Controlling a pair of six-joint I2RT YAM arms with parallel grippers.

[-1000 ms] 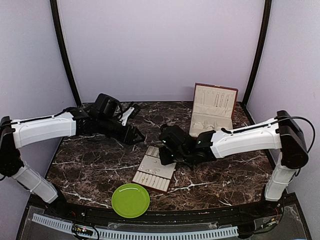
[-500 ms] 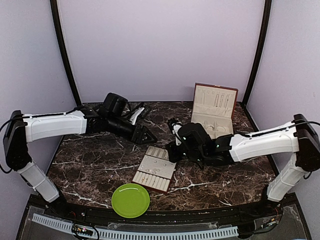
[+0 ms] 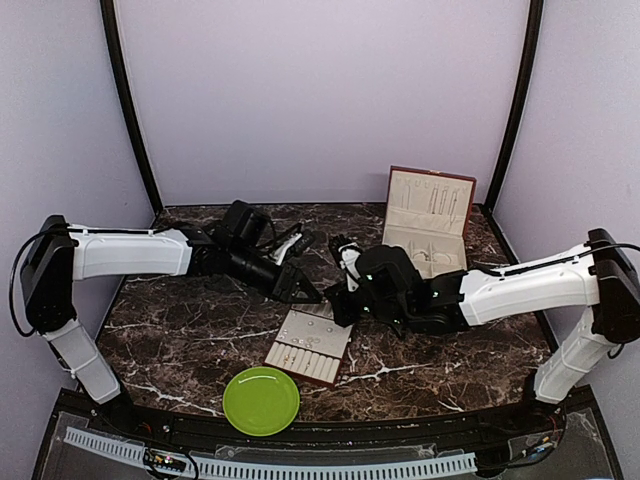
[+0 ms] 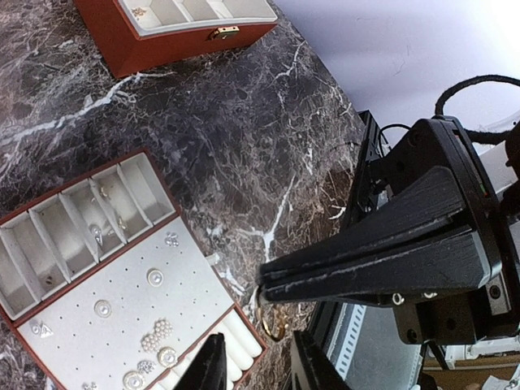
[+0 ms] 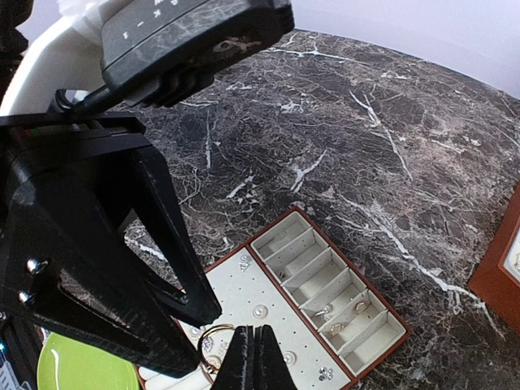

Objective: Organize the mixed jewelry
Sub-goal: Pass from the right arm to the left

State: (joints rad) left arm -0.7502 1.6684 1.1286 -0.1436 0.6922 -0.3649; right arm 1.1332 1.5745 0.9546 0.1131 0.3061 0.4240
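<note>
Right wrist: right gripper [image 5: 248, 348] pinches gold ring [image 5: 201, 349]; left gripper [image 4: 260, 351] — jaws parted — just beside it.

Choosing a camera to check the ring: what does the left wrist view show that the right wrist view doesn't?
Only the left wrist view shows the gold clasp on the box. Only the right wrist view shows the green plate. Both show the gold ring pinched at the tips of the shut right gripper, above the cream-lined tray on the marble table.

1 plate [image 3: 261, 400], 1 tray [image 3: 318, 366], 1 box [image 3: 425, 220].
</note>
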